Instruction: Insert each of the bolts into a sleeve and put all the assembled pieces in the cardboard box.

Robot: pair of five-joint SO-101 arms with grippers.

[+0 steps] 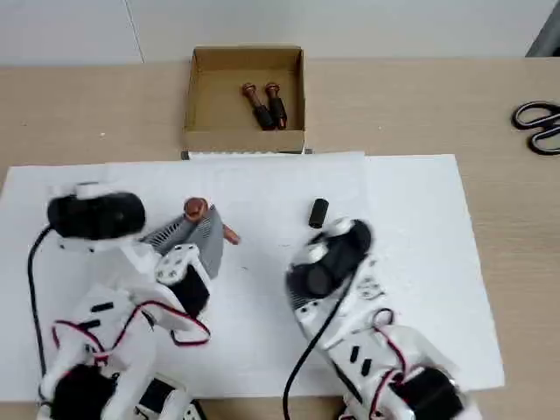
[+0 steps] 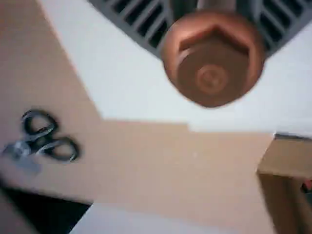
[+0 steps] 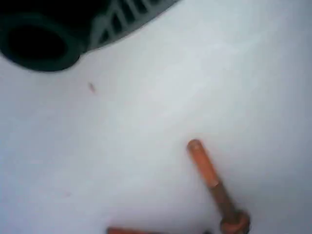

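1. Since the left fingers (image 2: 127, 13) are clamped on a bolt (image 1: 194, 208), its head toward their own camera, at 9 o'clock on the white paper (image 1: 420, 262), the step in hand looks like mating it with the sleeve (image 1: 318, 212).
2. The right fingers (image 3: 127, 19) seem to grip that sleeve near the paper's middle, at 3 o'clock from the bolt and well apart from it. Its open bore faces the right wrist camera.
3. Line up first: shank and bore should share one axis before the gap closes, or the tip will likely catch the rim.
4. Move one arm only, slowly, and use the other as a fixture.
5. Mind the loose bolt (image 3: 214, 187) lying on the paper close by the left fingers, since a low sweep could knock it.
6. Hold both grips tight until the shank seats fully, as smooth metal may twist.
7. Once joined, carry the piece to the box (image 1: 214, 109) at 12 o'clock on the bench (image 1: 87, 105), where two assembled pieces (image 1: 265, 105) already lie, and lower it beside them.
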